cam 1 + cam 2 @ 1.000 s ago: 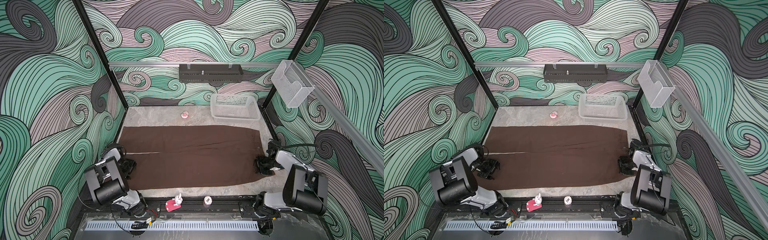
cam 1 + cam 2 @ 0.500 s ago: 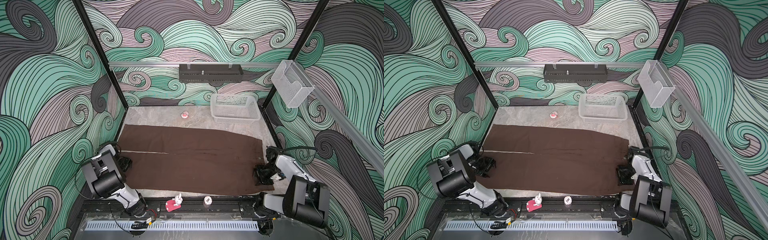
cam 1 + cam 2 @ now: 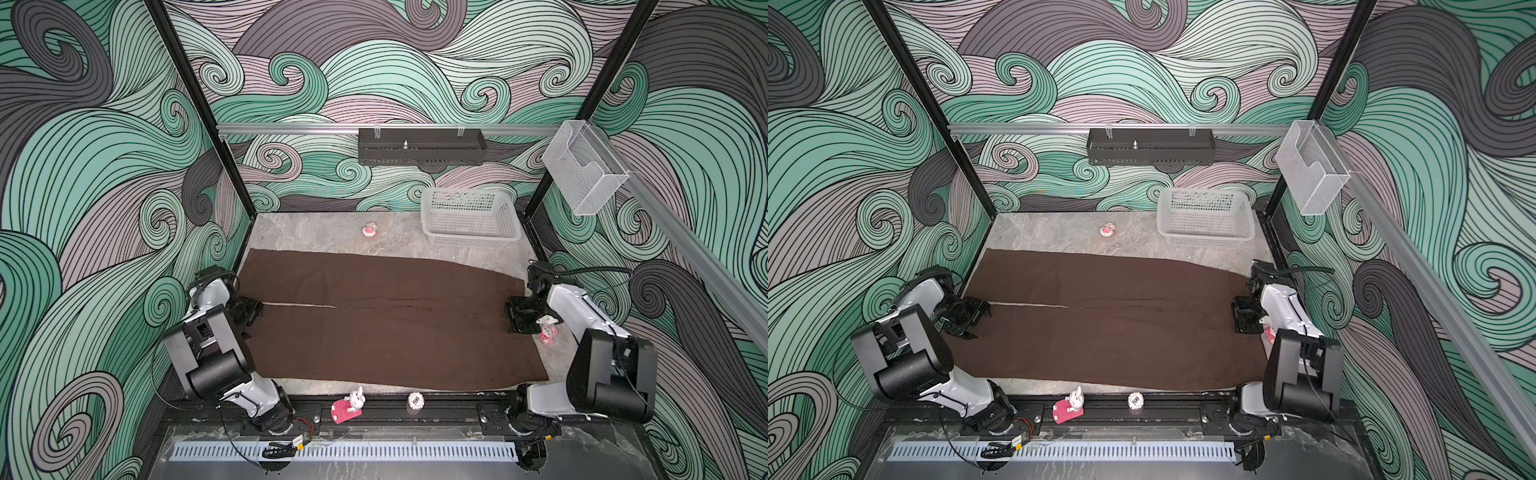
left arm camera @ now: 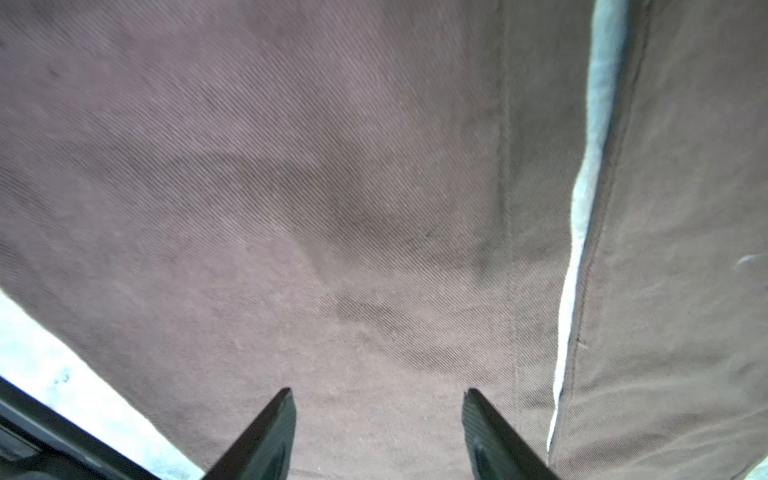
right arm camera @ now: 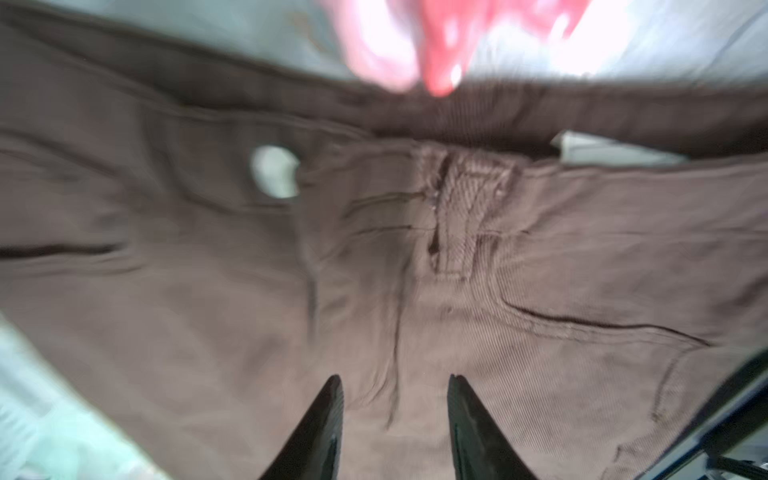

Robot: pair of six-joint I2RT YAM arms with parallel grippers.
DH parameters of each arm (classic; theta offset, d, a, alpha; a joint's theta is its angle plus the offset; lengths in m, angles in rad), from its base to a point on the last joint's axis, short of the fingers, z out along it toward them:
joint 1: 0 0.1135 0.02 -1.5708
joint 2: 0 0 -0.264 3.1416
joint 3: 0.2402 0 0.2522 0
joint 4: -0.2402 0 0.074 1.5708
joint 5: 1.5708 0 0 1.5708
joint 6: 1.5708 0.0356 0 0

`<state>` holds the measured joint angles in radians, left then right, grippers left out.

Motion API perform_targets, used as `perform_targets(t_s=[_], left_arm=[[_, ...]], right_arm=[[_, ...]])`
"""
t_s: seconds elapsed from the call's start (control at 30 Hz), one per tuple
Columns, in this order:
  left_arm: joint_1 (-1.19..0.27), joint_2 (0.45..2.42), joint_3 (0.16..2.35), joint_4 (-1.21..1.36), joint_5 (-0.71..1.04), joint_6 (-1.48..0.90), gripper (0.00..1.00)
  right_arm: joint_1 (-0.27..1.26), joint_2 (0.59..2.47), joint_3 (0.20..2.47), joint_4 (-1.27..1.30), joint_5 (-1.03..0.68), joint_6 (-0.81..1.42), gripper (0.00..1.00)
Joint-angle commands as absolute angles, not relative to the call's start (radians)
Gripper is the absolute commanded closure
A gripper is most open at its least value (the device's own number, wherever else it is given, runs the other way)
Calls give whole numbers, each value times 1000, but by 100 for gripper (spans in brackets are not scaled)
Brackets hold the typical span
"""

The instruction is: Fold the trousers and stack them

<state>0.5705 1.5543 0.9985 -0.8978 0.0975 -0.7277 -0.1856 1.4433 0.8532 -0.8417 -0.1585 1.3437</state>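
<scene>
Left wrist view puts us low over one leg of the trousers (image 4: pixel 332 187): the left fingers (image 4: pixel 270 440) stand parted above the brown twill with nothing between them, so we call them released. A pale sliver of counter (image 4: pixel 582 232) shows through the slit between the two legs. Right wrist view is blurred, yet we make out the waistband with a pale button (image 5: pixel 276 171) and a belt loop (image 5: pixel 457 224); the right fingers (image 5: pixel 320 440) are likewise parted over the cloth and grasp nothing that we can see

In both top views the trousers (image 3: pixel 386 332) (image 3: pixel 1113 332) lie spread flat and full length across the counter, hems toward the left arm, waist toward the right arm, the legs side by side and the near edge just beside the front rail (image 3: pixel 449 409). A white mesh basket (image 3: pixel 473 239) stands empty at the far right corner, apart from the cloth. A small pink-and-white figurine (image 3: pixel 547 332) sits just beside the waist end, near the right fingers

We judge the task barely begun: the garment lies flat and smooth, which is the groundwork, but no fold has been made yet. Left to do, as we read it, are laying one leg over the other along the slit, folding the long strip across itself, and setting the bundle down as a stack; where that stack belongs we cannot tell from here
</scene>
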Motion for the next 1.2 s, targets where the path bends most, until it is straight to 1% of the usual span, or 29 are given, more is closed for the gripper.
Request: perform_targets(t_s=[0.0, 0.27, 0.4, 0.47, 0.6, 0.77, 0.93, 1.17], left_arm=[[566, 1574, 989, -920, 97, -758, 33], [568, 1579, 992, -927, 81, -767, 32], [568, 1584, 1013, -946, 75, -762, 32], [565, 1571, 1030, -949, 91, -754, 32], [528, 1492, 1106, -971, 121, -747, 32], [442, 1382, 1217, -1016, 123, -760, 32], [382, 1437, 1348, -1093, 98, -759, 32], [379, 1569, 1427, -1001, 127, -740, 33]], right_arm=[[-166, 1469, 811, -801, -177, 1365, 60], [-166, 1397, 638, -798, -145, 1361, 61], [-170, 1352, 619, -800, -142, 1359, 61], [-172, 1337, 666, -810, -145, 1347, 60], [-172, 1322, 858, -878, -124, 1338, 58], [-172, 1378, 1021, -879, -131, 1411, 56], [-172, 1519, 1133, -882, -202, 1487, 55], [-186, 1670, 1281, -906, -158, 1592, 56]])
